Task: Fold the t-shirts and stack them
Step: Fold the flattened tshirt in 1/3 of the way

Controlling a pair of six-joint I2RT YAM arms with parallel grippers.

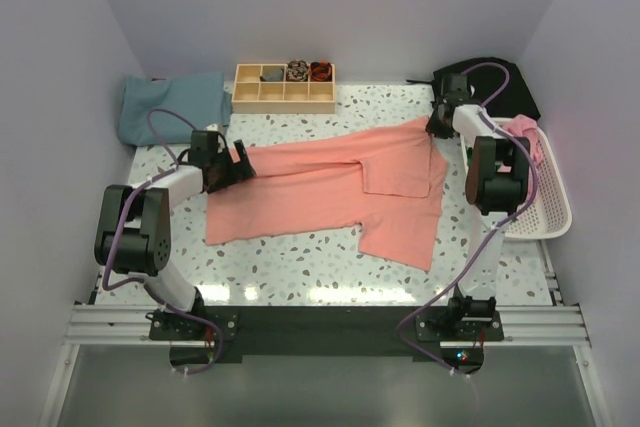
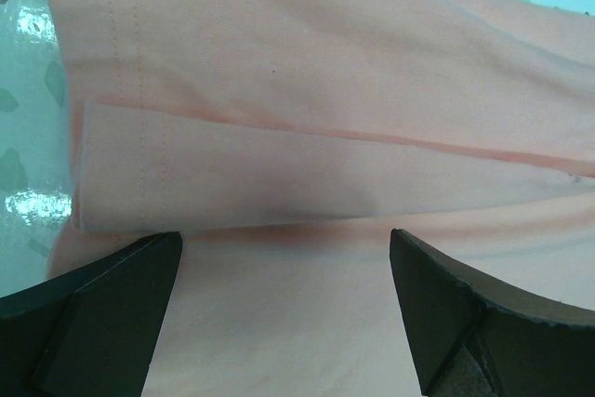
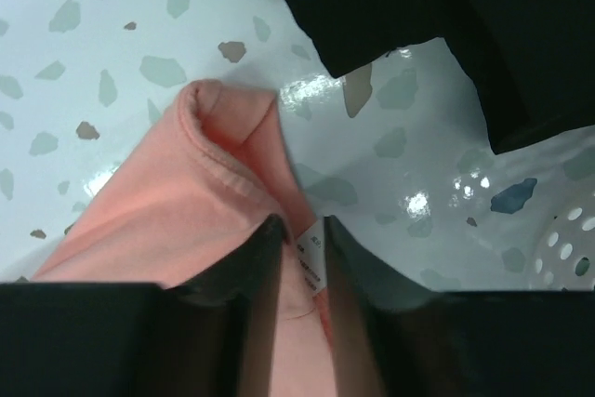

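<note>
Here, the left claw [image 2: 284,262] stands wide open and holds nothing. Its fingers sit either side of a folded-over edge of the salmon-pink t-shirt [image 2: 325,90], close above the cloth. The stitched hem lies just to one side of them.

The right claw [image 3: 297,234] is at the shirt's other end. Its fingers are drawn close together, with the neckband cloth and a white label [image 3: 311,262] in the narrow slot between them. I cannot tell whether they are pinching the cloth or merely flanking it.

The shirt lies flat on the speckled desk [image 1: 300,257] with its long axis running left to right, hem under the left claw and collar under the right. One broad part hangs toward the near edge on the right half. Each arm is therefore nearest its own end, and in my judgement the coming fold depends on carrying one end along that axis toward the other.

Farther out, a teal-blue t-shirt [image 1: 170,107] lies at the far left corner and a wooden compartment tray [image 1: 283,97] sits at the back. A dark cloth [image 1: 500,82] lies behind the right claw. At the right edge, a white lattice basket [image 1: 552,219] holds a pink garment [image 1: 530,137].
</note>
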